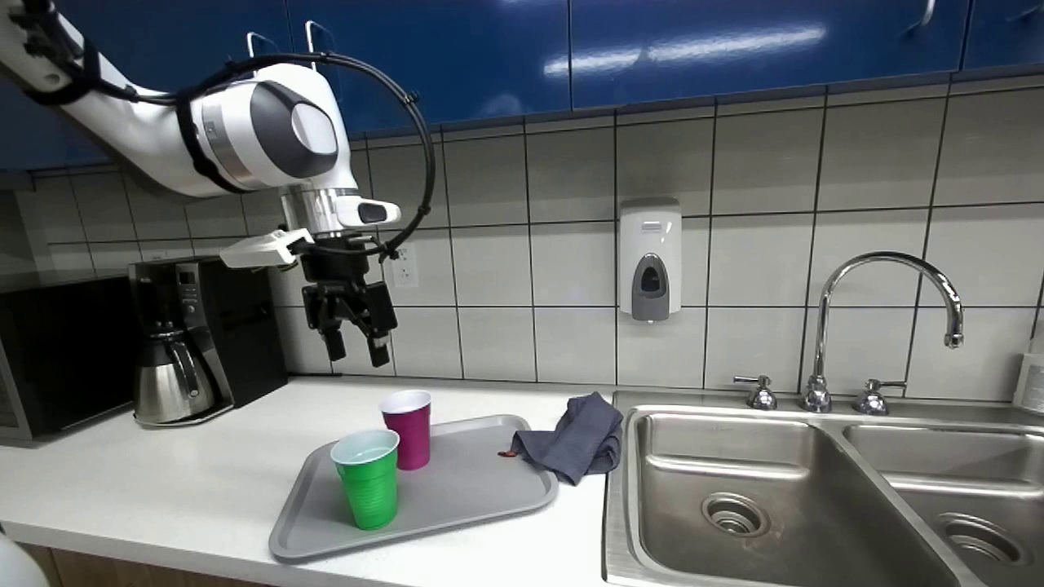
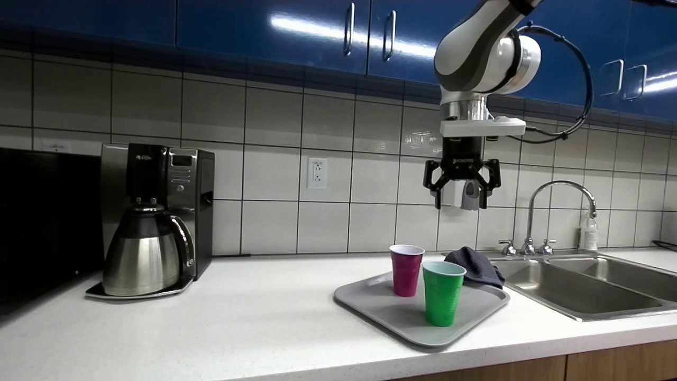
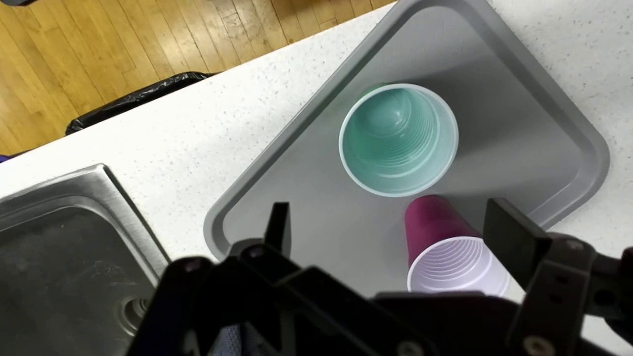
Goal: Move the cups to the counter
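Both cups stand upright on the grey tray (image 2: 370, 304). The green cup (image 1: 371, 489) is nearer the counter's front edge; the magenta cup (image 1: 412, 436) is just behind it. From above, the wrist view looks into the green cup (image 3: 395, 143) and the magenta cup (image 3: 435, 222), whose rim is partly covered by the gripper body. White counter (image 2: 264, 317) surrounds the tray. My gripper (image 2: 460, 201) hangs well above the tray, fingers pointing down, apart from both cups. Its jaws are spread wide, and nothing is held between the fingertips in the wrist view.
A dark cloth (image 1: 583, 440) lies over the tray's corner beside the steel sink (image 1: 617, 505). The faucet (image 1: 824, 326) rises behind the sink. A coffee pot (image 2: 143, 264) and its machine stand at the far end. Blue cabinets (image 1: 457, 65) hang overhead, close to the arm.
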You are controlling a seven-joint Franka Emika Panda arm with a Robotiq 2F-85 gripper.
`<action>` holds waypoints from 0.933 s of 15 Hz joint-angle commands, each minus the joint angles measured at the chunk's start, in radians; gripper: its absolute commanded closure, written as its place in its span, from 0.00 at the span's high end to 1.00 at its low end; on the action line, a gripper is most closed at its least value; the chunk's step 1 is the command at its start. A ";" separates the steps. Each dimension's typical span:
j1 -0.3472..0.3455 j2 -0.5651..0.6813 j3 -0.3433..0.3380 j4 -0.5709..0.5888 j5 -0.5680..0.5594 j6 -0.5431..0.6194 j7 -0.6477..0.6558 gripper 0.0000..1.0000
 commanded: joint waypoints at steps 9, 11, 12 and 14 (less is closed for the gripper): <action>0.000 0.125 -0.009 -0.018 -0.107 0.154 0.078 1.00; 0.003 0.145 -0.013 -0.020 -0.105 0.174 0.081 1.00; 0.004 0.155 -0.015 -0.020 -0.104 0.182 0.083 1.00; 0.006 0.171 -0.018 -0.021 -0.100 0.190 0.087 1.00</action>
